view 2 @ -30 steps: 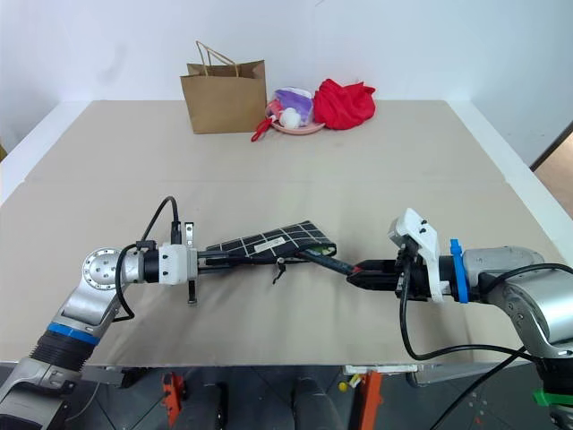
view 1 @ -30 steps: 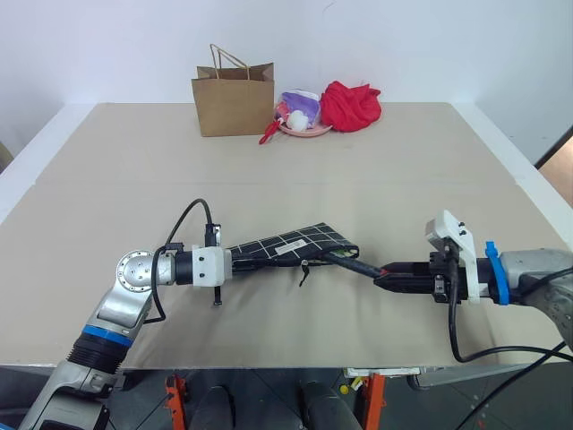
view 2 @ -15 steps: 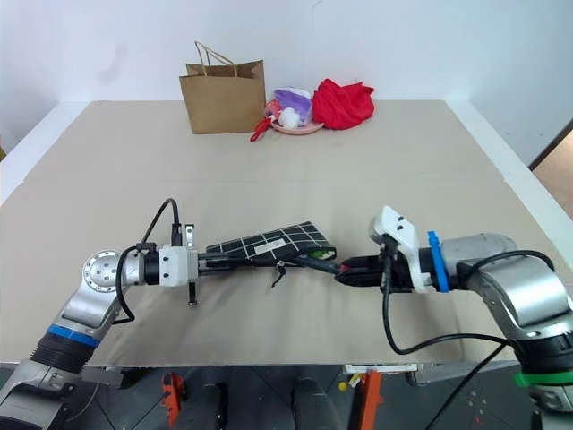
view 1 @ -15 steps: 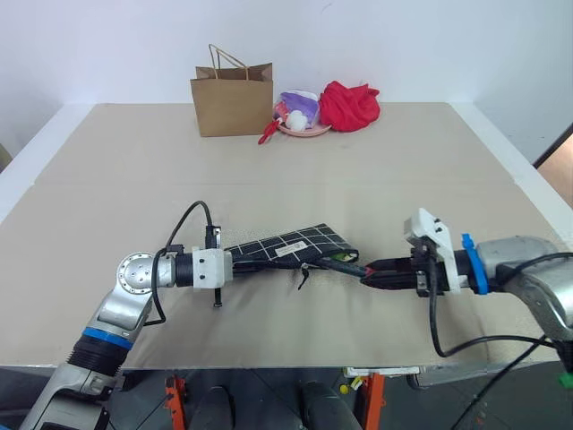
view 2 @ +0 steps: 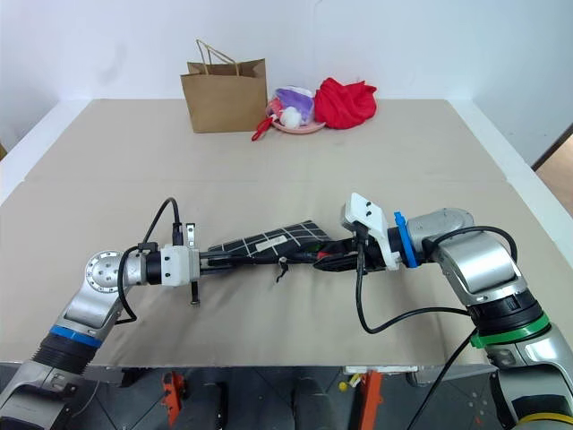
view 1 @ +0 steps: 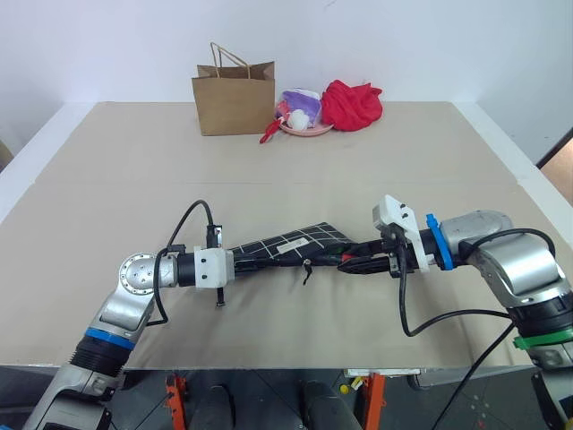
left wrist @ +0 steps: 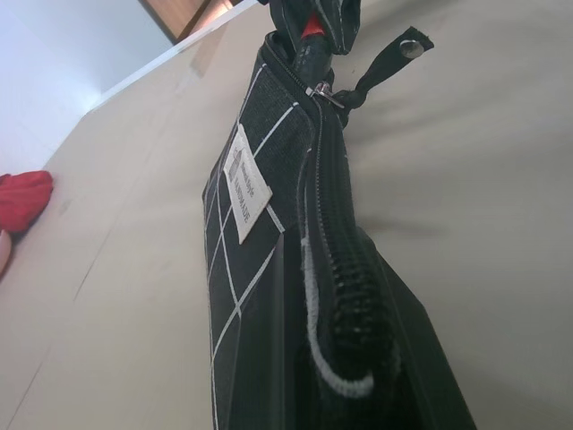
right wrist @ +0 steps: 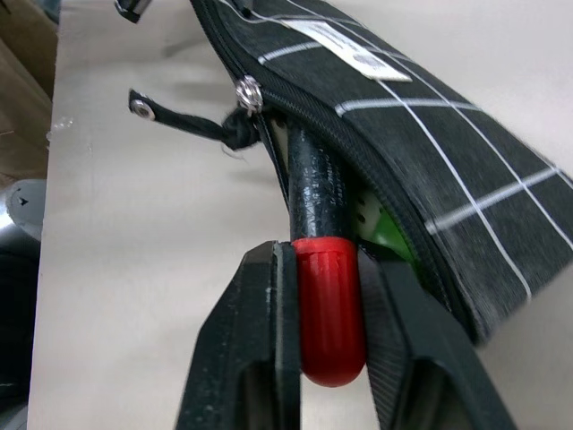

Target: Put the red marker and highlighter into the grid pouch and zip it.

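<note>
- The right tool [right wrist: 329, 296] pinches the red marker [right wrist: 324, 269] by its red cap, the black barrel already pushed into the open mouth of the grid pouch [view 1: 291, 246].
- The left tool [view 1: 235, 261], pressed together, clamps the pouch's far end and holds it up off the tabletop [view 1: 134, 170].
- A patch of green just inside the mouth looks like the highlighter [right wrist: 387, 235], so it seems to be in.
- Left to do, as I judge it: let go of the marker, then pull the zipper pull [right wrist: 183, 115] shut.
- The right wrist view shows cap, grip and green; the head views give the lifted pouch between both arms; the left wrist view shows the zipper line and white label [left wrist: 243, 184].
</note>
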### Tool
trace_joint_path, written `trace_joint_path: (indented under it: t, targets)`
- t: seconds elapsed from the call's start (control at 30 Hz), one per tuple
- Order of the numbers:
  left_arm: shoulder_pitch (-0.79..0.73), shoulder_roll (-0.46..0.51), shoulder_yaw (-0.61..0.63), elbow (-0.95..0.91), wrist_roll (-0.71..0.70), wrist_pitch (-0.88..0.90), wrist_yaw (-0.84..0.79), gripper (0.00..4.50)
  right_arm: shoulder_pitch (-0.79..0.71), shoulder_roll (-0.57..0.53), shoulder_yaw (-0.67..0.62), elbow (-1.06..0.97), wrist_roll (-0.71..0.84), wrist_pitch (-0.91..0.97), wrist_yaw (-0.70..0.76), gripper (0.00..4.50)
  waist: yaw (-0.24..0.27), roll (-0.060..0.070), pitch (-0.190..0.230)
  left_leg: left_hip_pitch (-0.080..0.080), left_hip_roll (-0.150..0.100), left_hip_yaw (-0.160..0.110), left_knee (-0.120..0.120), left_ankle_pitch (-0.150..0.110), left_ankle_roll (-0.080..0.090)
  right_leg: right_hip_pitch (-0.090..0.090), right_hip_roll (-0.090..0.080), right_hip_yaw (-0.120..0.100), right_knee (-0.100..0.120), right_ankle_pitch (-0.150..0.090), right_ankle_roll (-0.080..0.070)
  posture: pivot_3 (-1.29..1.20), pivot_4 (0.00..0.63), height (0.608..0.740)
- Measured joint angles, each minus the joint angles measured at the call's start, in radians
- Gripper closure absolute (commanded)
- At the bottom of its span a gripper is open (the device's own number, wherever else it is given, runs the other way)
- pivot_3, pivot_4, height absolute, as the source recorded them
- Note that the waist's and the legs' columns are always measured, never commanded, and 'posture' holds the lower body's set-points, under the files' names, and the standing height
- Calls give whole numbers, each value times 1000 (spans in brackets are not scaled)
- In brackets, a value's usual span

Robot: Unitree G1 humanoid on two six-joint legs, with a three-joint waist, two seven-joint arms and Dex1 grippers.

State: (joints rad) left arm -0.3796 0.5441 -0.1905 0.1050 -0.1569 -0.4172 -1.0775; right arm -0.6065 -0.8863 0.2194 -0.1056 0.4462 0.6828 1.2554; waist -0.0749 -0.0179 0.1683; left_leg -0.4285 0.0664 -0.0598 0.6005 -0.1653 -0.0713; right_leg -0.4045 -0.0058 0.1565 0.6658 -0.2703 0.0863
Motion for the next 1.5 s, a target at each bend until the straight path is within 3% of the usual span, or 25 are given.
trace_joint_path:
  t: [0.17, 0.4, 0.57, 0.97, 1.13, 1.23, 1.3, 1.33, 1.4, 1.43, 1.5]
  targets:
    - [13, 0, -1, -11, 0, 4, 3, 4500, 33, -45, -9, -19, -1, -55, 75, 42, 1, 0, 0, 0, 0, 0, 0, 0, 0, 0, 0, 0, 0, 0, 0, 0, 150, 740]
    - [28, 8, -2, -30, 0, 8, 3, 4500, 168, -118, -117, -61, 43, -93, 132, 42, 2, 0, 0, 0, 0, 0, 0, 0, 0, 0, 0, 0, 0, 0, 0, 0, 150, 740]
    - [27, 14, -1, -32, -1, 12, 2, 4500, 217, -23, -231, -157, 91, -217, 93, 42, -5, 0, 0, 2, 0, 0, 0, 0, 0, 1, 1, 0, 0, 1, 0, 0, 150, 740]
    - [-5, -7, 4, -59, -86, 153, -2, 4500, 213, 211, -94, -43, -141, -726, 49, 42, -1, 0, 0, 1, 0, 0, 1, 0, -1, 1, 0, 0, 0, 1, 1, 0, 150, 740]
    - [-5, -7, 4, -76, -88, 165, -2, 4500, 201, 256, -68, -3, -175, -819, 36, 42, -1, 0, 0, 1, 0, 0, 0, 0, -1, 2, 0, 0, 0, 1, 1, 0, 150, 740]
    - [-5, -7, 4, -76, -88, 165, -2, 4500, 198, 273, -59, 21, -180, -882, 34, 1481, 0, 0, 0, 2, 0, 0, 0, 0, -1, 2, 0, 0, 0, 1, 1, 0, 150, 740]
    - [-5, -7, 4, -76, -88, 165, -2, 4500, 194, 274, -59, 22, -179, -893, 33, 2130, 0, 0, 0, 2, 0, 0, 0, 0, -1, 2, 0, 0, 0, 1, 0, 0, 150, 740]
    - [-5, -7, 4, -76, -88, 164, -2, 4500, 193, 276, -59, 25, -179, -902, 32, 2804, 0, 0, 0, 2, 0, 0, 0, 0, -1, 2, 0, 0, 0, 1, 0, 0, 150, 740]
    - [-4, -7, 4, -76, -87, 164, -1, 4500, 188, 286, -59, 42, -180, -940, 29, 3577, -1, 0, 0, 2, 0, 0, 0, 0, -1, 2, 0, 0, 0, 1, 0, 0, 150, 740]
    - [-4, -7, 4, -76, -86, 164, -1, 4500, 186, 289, -59, 51, -180, -955, 29, 4217, -1, 0, 0, 2, 0, 0, 0, 0, -1, 2, 0, 0, 0, 1, 0, 0, 150, 740]
    - [-4, -7, 4, -76, -86, 164, -1, 4500, 186, 290, -59, 61, -180, -973, 29, 4435, 0, 0, 0, 2, 0, 0, 0, 0, -1, 3, 0, 0, 0, 1, 0, 0, 150, 740]
